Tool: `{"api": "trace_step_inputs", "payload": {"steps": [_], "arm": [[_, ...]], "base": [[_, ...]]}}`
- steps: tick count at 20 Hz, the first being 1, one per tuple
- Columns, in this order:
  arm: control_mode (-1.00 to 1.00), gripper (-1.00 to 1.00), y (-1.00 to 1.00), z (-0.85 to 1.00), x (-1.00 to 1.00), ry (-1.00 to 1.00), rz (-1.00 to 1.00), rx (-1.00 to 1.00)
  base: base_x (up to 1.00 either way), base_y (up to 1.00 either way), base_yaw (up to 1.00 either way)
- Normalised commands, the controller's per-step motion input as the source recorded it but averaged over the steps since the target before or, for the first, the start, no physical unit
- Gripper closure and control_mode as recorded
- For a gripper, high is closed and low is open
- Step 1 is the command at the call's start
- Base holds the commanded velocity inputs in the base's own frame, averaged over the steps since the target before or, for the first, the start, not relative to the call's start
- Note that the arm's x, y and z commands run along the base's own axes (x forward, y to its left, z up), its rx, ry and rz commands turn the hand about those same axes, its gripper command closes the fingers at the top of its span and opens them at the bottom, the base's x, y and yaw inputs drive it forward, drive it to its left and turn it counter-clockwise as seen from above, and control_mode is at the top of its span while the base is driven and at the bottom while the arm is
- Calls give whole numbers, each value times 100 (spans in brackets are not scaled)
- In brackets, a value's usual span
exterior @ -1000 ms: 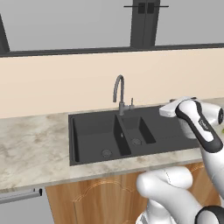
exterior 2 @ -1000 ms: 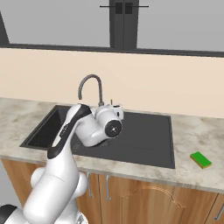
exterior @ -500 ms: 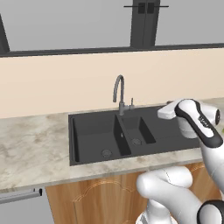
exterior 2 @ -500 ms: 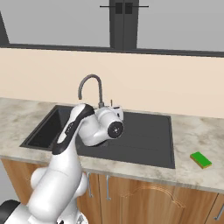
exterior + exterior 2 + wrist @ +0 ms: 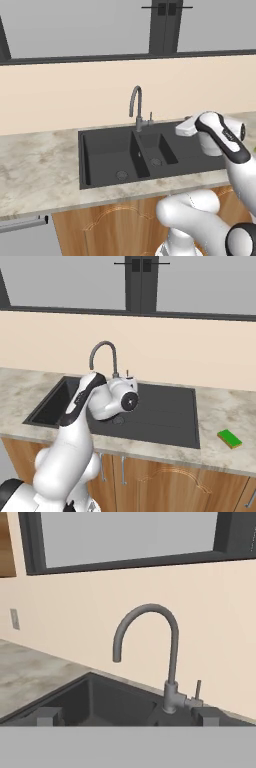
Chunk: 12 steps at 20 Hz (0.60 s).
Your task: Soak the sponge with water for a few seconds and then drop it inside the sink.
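We see the sponge (image 5: 230, 439) lying flat on the counter (image 5: 220, 411), right of the sink (image 5: 165, 413). Our end effector (image 5: 125, 717), fingertips spread apart and empty, hovers over the basin facing the gooseneck faucet (image 5: 167, 657) near the back wall.

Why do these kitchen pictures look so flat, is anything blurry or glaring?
Left base view: even light, no glare, the black double-basin sink crisp. Right base view: the small green-topped sponge casts hardly any shadow on the marbled counter. Hand view: the grey gooseneck faucet looks slightly soft.
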Motion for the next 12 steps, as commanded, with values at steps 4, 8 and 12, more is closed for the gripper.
{"api": "trace_step_inputs", "payload": {"steps": [4, 8, 12], "arm": [[-100, -100, 3, -21, 27, 0, 0, 0], [-100, -100, 0, -27, 33, 0, 0, 0], [-100, -100, 0, -26, 34, 0, 0, 0]], "base": [[0, 0, 0], [0, 0, 0], [0, 0, 0]]}}
